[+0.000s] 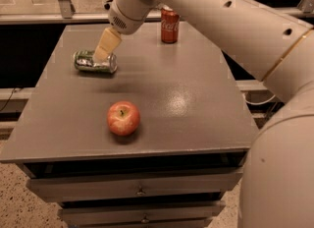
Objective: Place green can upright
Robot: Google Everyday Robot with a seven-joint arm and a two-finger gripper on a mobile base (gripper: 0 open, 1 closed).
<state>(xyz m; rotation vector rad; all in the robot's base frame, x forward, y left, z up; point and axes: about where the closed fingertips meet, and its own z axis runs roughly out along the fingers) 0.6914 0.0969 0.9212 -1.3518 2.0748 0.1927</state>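
Observation:
The green can [90, 62] lies on its side at the back left of the grey table [196, 99], its silver top facing right. My gripper [105, 46] hangs from the white arm [206, 11] that reaches in from the right. It is over the right end of the can and overlaps it in the view; I cannot tell whether it touches the can.
A red Coca-Cola can [170, 25] stands upright at the back middle of the table. A red apple [123, 118] sits near the front middle. Drawers [137, 185] are below the table's front edge. The arm's large link [279, 173] fills the right side.

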